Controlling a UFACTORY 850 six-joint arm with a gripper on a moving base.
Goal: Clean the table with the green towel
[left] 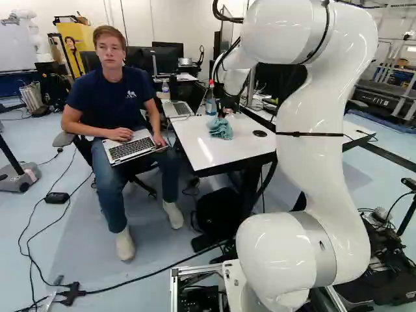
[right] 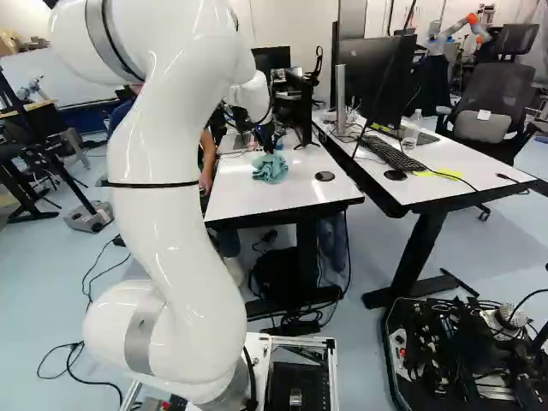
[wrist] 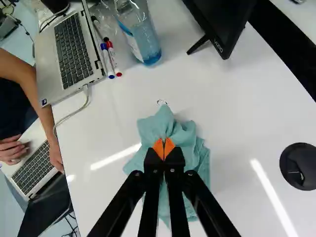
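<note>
Both tips of the gripper (wrist: 164, 149) pinch the green towel (wrist: 190, 145), probably light, limp and best held by its bunched middle, left of the round grommet (wrist: 300, 163) on the white table (wrist: 237, 111).

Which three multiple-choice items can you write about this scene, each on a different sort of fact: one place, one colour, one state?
1. What stands on the table between the laptop and the black screen?
A) a mug
B) a bottle
C) a lamp

2. What colour are the pads of the end effector?
A) orange
B) green
C) white

3. How does the towel lie?
A) folded in a neat square
B) rolled up
C) loosely crumpled

Key:
1 B: the wrist view shows it upright between them.
2 A: both tips show orange against the towel.
3 C: its folds and edges run unevenly.
</note>
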